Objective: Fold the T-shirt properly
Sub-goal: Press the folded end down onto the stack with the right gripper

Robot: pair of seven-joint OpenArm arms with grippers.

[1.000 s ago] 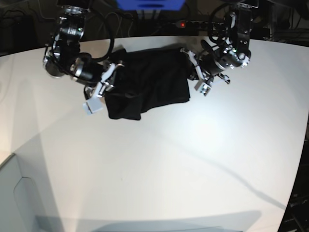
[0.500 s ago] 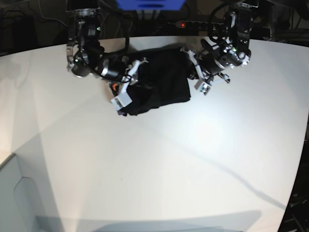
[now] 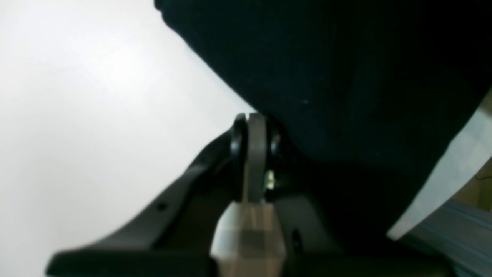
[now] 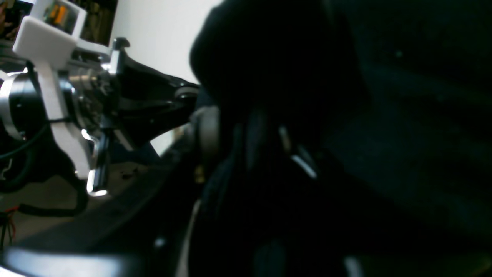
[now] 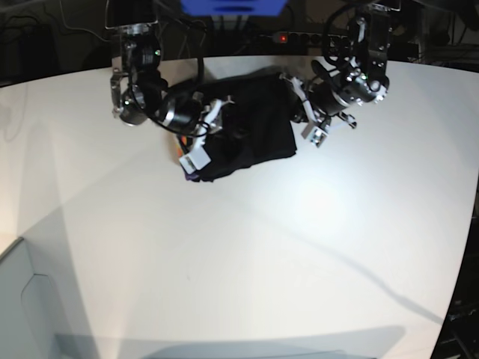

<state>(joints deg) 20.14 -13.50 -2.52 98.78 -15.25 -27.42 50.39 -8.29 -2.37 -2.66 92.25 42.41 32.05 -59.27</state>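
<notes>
Left gripper (image 5: 298, 105) is pinched shut on the right edge of the T-shirt (image 5: 251, 127). Right gripper (image 5: 217, 123) sits over the shirt's left part; can't tell if it's holding cloth. Shirt lies bunched at the far side of the table (image 5: 299, 247), long axis roughly left-right.

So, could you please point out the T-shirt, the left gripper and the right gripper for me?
T-shirt (image 5: 258, 120), base view: the flat middle of the black cloth.
Left gripper (image 5: 299, 112), base view: fingertips at the shirt's edge.
Right gripper (image 5: 217, 127), base view: fingertips over the folded cloth.
</notes>
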